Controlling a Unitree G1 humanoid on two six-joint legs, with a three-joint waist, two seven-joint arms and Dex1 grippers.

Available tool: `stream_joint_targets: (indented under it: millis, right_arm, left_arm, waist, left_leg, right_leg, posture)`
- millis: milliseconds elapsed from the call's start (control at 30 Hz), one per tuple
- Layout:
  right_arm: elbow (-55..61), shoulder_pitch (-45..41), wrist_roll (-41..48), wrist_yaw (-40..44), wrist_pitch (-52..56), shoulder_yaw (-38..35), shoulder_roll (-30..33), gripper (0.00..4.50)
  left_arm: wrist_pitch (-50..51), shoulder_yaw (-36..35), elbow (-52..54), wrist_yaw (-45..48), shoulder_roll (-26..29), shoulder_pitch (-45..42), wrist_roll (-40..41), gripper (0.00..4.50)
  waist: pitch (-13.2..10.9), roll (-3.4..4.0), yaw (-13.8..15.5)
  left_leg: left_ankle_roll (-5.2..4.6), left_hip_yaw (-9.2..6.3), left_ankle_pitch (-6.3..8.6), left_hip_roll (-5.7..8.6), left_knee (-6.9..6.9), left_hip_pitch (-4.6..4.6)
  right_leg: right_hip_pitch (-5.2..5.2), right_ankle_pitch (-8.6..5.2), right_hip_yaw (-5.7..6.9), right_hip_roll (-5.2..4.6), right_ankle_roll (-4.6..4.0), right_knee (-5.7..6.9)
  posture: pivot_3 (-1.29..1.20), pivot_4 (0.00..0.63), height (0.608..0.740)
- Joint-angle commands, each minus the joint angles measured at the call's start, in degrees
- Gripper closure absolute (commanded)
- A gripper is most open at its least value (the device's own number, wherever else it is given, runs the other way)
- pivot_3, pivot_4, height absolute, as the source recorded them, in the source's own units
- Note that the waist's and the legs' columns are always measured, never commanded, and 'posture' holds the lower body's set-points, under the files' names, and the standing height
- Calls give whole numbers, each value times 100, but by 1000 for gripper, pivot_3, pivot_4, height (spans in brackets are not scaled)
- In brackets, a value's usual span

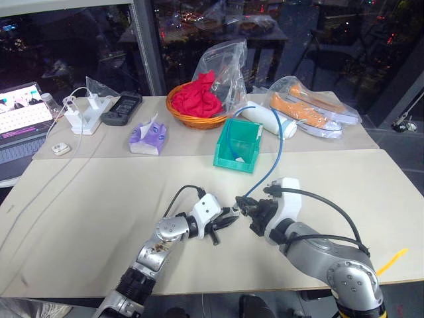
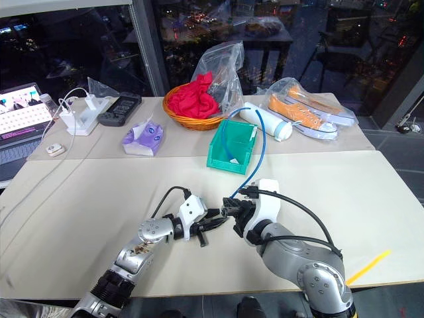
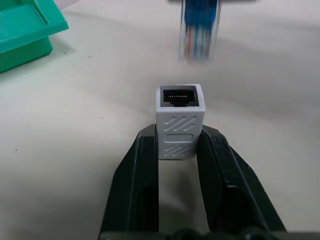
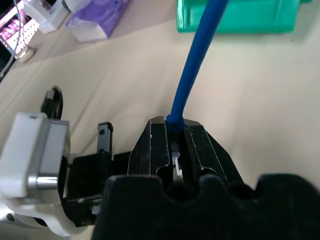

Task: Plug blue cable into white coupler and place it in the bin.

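Note:
My left gripper [image 3: 179,137] is shut on the white coupler [image 3: 179,122], whose dark socket faces away from the fingers. Just beyond that socket hangs the blurred plug end of the blue cable [image 3: 200,30]. My right gripper [image 4: 173,125] is shut on the blue cable [image 4: 195,60] close to its plug. Over the near middle of the table the left gripper [image 1: 228,220] and right gripper [image 1: 244,207] face each other tip to tip. From there the blue cable [image 1: 279,149] arcs up and back, and its far end drops into the teal bin [image 1: 237,159].
Behind the bin stand an orange wicker basket [image 1: 180,114] with red cloth, a white cylinder [image 1: 265,118] and bagged orange shoes [image 1: 311,112]. A purple tissue pack [image 1: 147,138], black device [image 1: 121,108], white charger stand [image 1: 83,118] and laptop [image 1: 20,122] sit at the far left.

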State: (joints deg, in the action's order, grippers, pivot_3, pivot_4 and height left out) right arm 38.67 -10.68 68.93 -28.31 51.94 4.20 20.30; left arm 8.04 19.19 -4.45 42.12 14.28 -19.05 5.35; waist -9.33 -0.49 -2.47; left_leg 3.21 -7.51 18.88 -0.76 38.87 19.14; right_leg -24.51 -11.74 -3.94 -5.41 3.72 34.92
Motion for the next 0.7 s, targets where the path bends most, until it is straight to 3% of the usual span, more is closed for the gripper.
stream_joint_targets:
  millis: [33, 700]
  right_arm:
    - [63, -14, 65, 90, 98, 3, -11, 4500]
    - [-30, -124, -336, 498, 84, -200, -188, 4500]
  left_arm:
    - [-96, -1, 247, -16, -19, 57, -28, 3892]
    - [6, -28, 391, -11, -15, 156, 9, 3892]
  waist:
    - [0, 0, 0]
    - [0, 0, 0]
  left_leg:
    - [0, 0, 0, 0, 0, 0]
    - [0, 0, 0, 0, 1, -1]
  right_leg:
    - [0, 0, 0, 0, 0, 0]
    - [0, 0, 0, 0, 0, 2]
  posture:
    - [0, 150, 723]
    - [0, 150, 723]
